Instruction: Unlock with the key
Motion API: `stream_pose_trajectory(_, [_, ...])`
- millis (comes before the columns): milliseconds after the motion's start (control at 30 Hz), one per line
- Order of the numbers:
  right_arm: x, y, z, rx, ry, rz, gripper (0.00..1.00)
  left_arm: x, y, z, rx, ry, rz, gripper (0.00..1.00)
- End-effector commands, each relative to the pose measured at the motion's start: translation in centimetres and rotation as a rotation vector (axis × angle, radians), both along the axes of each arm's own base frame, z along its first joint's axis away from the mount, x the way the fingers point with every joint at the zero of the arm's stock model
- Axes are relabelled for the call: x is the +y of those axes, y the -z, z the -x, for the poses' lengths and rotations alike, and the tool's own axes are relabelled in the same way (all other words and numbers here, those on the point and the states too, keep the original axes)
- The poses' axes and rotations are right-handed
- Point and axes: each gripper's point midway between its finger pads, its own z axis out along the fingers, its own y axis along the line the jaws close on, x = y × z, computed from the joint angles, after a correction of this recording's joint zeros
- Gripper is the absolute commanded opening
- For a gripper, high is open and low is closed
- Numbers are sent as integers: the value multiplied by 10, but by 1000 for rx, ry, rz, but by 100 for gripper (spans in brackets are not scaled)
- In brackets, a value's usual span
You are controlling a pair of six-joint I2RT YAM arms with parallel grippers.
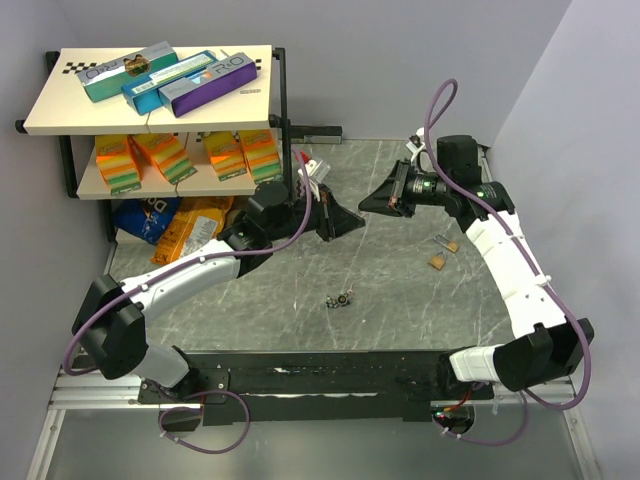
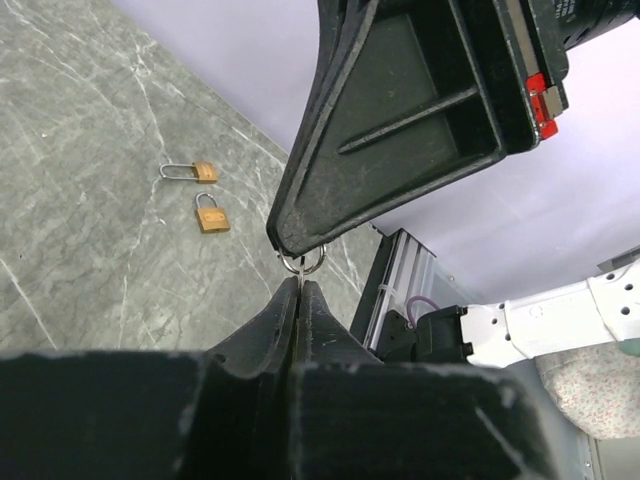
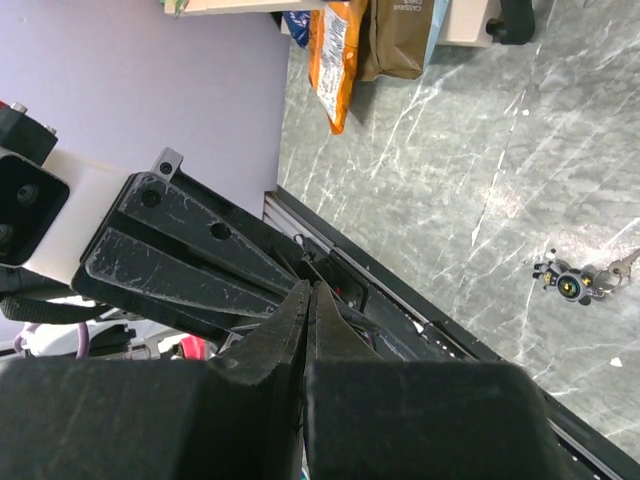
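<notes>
Seemingly pinched, key (image 1: 340, 299) is at the tips of left tool (image 1: 358, 221).

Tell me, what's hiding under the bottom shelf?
A blue bag and orange snack bags lie on the table there. The bottom shelf covers their back parts, so whatever sits farther behind cannot be seen.

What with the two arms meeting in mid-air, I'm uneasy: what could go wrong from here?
The small ring is pinched only at the tips of the left gripper, where the right gripper meets it; a slight tug could drop it. The two tips nearly touch, so they might knock together. The two padlocks lie on the table, untouched, so unlocking may stall.
</notes>
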Motion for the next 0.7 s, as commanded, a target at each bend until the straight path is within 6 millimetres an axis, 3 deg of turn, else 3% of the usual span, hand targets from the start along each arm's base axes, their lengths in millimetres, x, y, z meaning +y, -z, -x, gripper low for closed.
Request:
stream_pose_trajectory(0, [0,-1,-6,-1,13,-18,0,5,-17,7,-58,6,26,1])
stream_pose_trajectory(233, [-3,9,-8,-68,-21,-5,0,7,-9,15,-68,42,-19,1])
stream_pose_trajectory(333, [-8,5,-5,-163,-56,32,15,7,-2,23,-64,97,-68,1])
stream_pose_trajectory(367, [-11,5,-4,-215,-74,63,29,7,0,25,-72,114,-86,1])
stream_pose_trajectory(467, [-15,-1,5,-309,-117,106,52,8,10,39,-41,202,-146,1])
stream_pose_trajectory(533, [-14,-4,13,-341,-152,104,57,11,17,49,-1,254,-189,1])
stream_pose_trajectory(667, [-5,-6,32,-398,-281,52,51,17,19,65,34,320,-218,1])
